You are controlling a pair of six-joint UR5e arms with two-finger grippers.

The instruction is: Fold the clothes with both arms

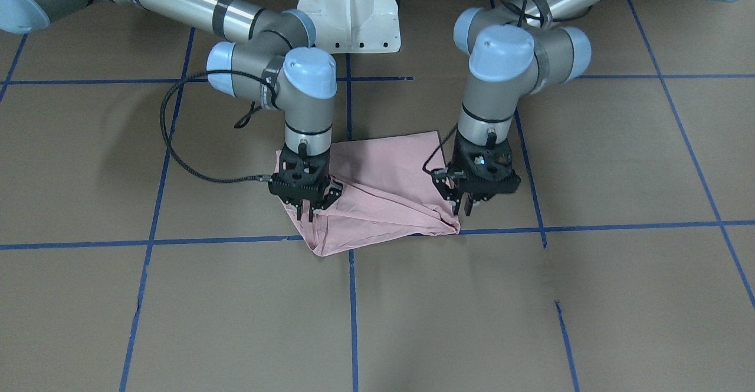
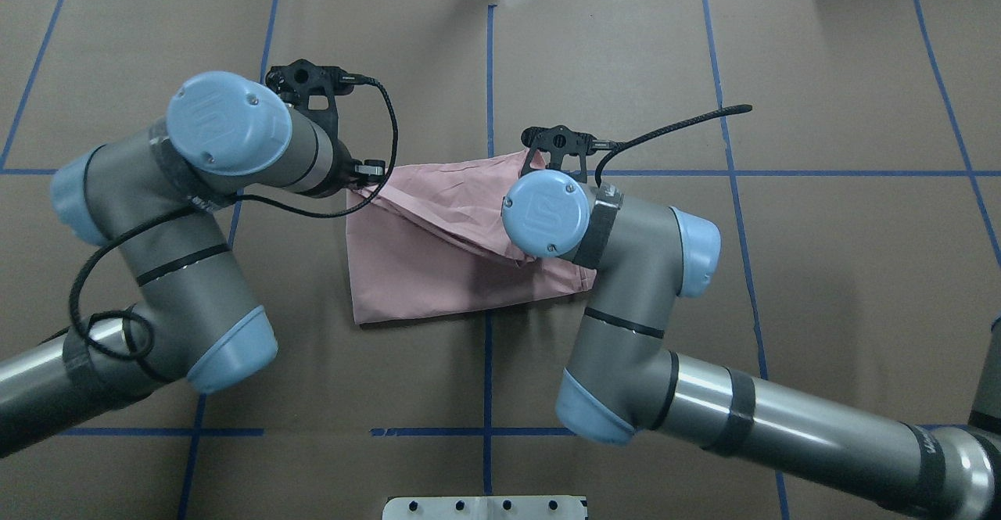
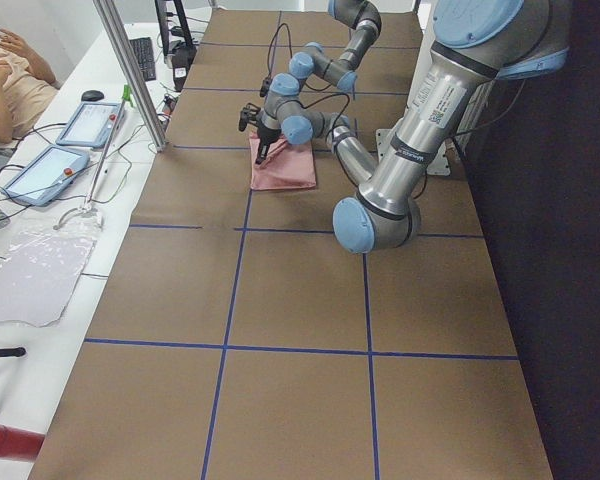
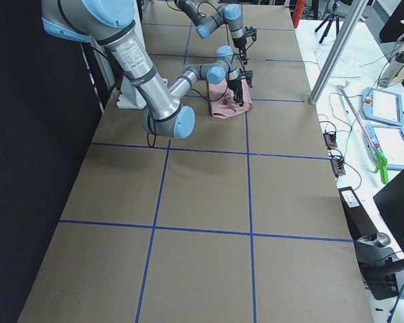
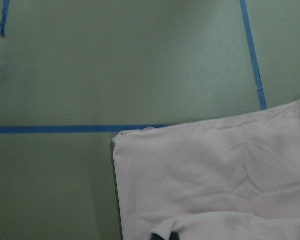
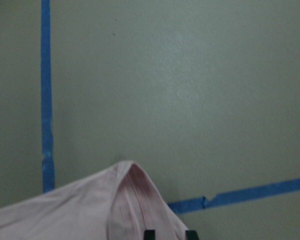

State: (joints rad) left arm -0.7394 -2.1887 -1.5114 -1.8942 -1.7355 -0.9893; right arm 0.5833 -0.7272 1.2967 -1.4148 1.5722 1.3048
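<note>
End of the fold: both grippers are opening at the T-shirt's far edge.
The pale pink T-shirt [image 1: 383, 174] lies half-folded at the centre of the table [image 1: 177, 297]. The right gripper [image 1: 307, 208] is opening just above the cloth, with nothing between the fingertips. The left gripper [image 1: 462, 206] looks empty above the cloth, though that wrist view is blurry. Next move, I'd say: move both grippers apart and away from the cloth, leaving it on the table.

Only a faint "UR", it seems, embossed on blue joint caps [image 2: 545, 211].
</note>
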